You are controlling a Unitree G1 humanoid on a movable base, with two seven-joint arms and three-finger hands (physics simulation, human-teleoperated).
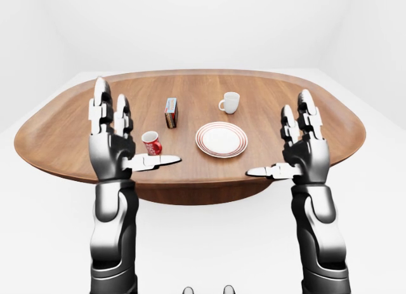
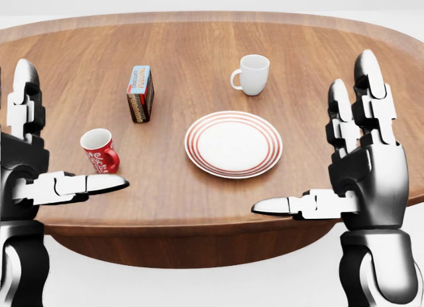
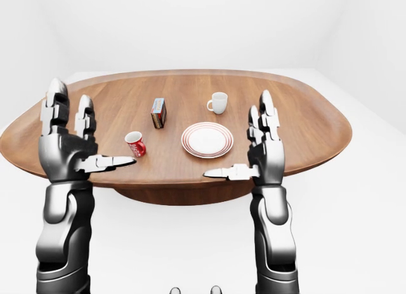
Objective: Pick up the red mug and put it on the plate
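Observation:
The red mug [image 2: 99,150] stands upright on the wooden table [image 2: 199,48], left of the white plate with red rings [image 2: 233,144]. My left hand [image 2: 66,131] is raised at the head view's left edge, open, fingers pointing up and thumb [image 2: 86,183] stretched out just below the mug without touching it. At the right, my right hand [image 2: 311,134] is held up the same way, open and empty, with its thumb [image 2: 291,205] pointing left below the plate. Both hands hover near the table's bottom edge.
A white mug [image 2: 253,73] stands above the plate toward the top of the head view. A small printed box [image 2: 140,93] stands upright above and right of the red mug. The table's rounded rim [image 2: 199,229] runs just below both thumbs.

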